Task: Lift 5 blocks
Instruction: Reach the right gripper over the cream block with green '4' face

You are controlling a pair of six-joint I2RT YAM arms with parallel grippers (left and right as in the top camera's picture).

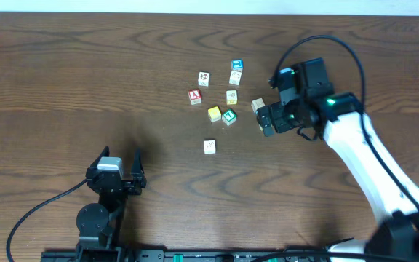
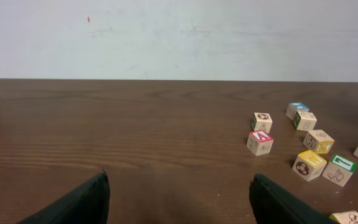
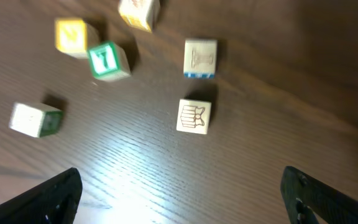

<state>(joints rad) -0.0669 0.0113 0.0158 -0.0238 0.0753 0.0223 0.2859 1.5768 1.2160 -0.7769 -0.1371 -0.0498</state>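
Everything lies loose, straight on the bare wooden table (image 1: 64,73), nothing lifted. Read the overhead view as a clock, 12 at the far edge. The green 7 block (image 1: 228,116) sits mid-group, with the yellow block (image 1: 214,113) just beside it at 9 o'clock. The blue-edged white block (image 1: 257,105) stands apart at its 2 o'clock, and a pale block (image 1: 209,146) lies alone, farther out at 7 o'clock. In the right wrist view a cream block (image 3: 194,116) with a line drawing on top lies at 6 o'clock of the blue-edged one, near but not touching. The red A cube (image 1: 195,96) is at 10 o'clock of the yellow block; the blue-topped cube (image 1: 236,65) is farthest out at 12. The right gripper (image 3: 180,173) hangs over the group's 3 o'clock side, fingers spread wide, grasping nothing. The left gripper (image 2: 179,182) is at 8 o'clock of the table, well apart from the group, likewise released.
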